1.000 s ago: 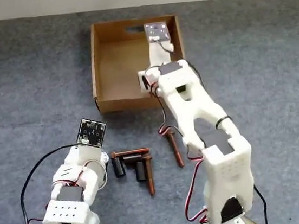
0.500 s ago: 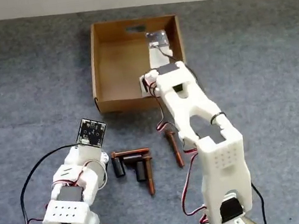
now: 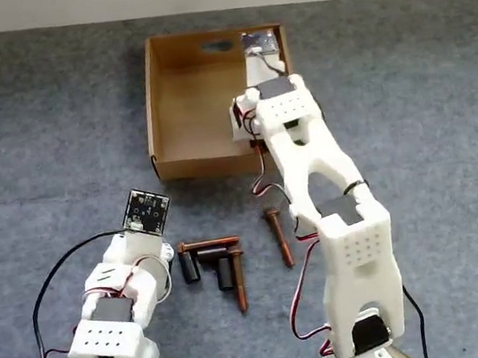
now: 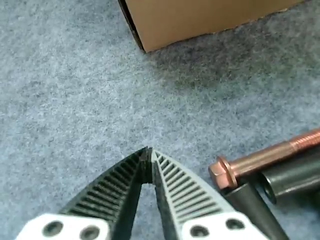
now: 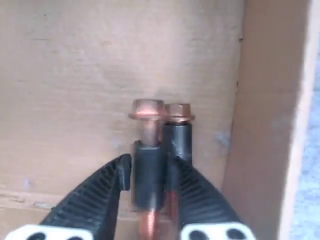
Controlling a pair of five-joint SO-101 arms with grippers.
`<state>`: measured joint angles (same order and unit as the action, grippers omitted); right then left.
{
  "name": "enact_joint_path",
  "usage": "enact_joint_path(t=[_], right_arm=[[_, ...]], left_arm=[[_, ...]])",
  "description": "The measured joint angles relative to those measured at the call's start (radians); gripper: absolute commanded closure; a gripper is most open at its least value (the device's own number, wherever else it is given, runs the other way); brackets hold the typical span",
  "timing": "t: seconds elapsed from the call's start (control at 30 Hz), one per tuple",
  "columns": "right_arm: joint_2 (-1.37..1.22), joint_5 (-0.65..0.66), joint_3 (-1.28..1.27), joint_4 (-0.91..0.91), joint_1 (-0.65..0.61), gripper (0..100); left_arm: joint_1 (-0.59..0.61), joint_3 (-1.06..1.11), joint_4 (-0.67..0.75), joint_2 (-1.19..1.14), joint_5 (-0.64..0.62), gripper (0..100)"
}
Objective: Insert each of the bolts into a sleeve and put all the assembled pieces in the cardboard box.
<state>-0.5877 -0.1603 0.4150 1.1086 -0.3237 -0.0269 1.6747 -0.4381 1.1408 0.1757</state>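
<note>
Overhead, the cardboard box (image 3: 152,102) sits in the upper middle of the frame, with the right arm (image 3: 307,162) stretched into its upper right corner. Three loose bolts (image 3: 279,237) and three sleeves (image 3: 224,272) lie in the lower middle, beside the left arm (image 3: 122,289).

From the left wrist, the left gripper (image 4: 149,159) is clenched on nothing, low over the carpet (image 4: 75,90) near a bolt head. A careless sweep could roll the loose parts away.

From the right wrist, the right gripper (image 5: 150,170) is opening around an assembled piece (image 5: 148,150) at its sleeve. It touches a finished neighbour (image 5: 178,142) close to the box wall (image 5: 260,125). Opening wide here could shove that neighbour, or catch the wall. Tilting could let the bolt slip out.
</note>
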Motion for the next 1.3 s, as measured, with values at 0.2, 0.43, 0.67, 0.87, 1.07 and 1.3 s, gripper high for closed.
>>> enact_joint_path(t=[0.2,0.43,0.67,0.87,1.07,1.3], right_arm=[[0.002,0.0,0.023,0.017,-0.002,82.8],[0.072,0.0,0.048,0.083,-0.002,82.9],[0.158,0.0,0.058,0.107,-0.015,93.2],[0.064,0.126,0.078,0.075,-0.112,83.3],[-0.021,0.176,0.083,0.066,-0.173,78.1],[-0.035,0.198,0.083,0.063,-0.189,78.1]], left_arm=[[0.0,0.0,0.0,0.0,0.0,99],[0.0,0.0,0.0,0.0,0.0,99],[0.0,0.0,0.0,0.0,0.0,99],[0.0,0.0,0.0,0.0,0.0,99],[0.0,0.0,0.0,0.0,0.0,99],[0.0,0.0,0.0,0.0,0.0,99]])
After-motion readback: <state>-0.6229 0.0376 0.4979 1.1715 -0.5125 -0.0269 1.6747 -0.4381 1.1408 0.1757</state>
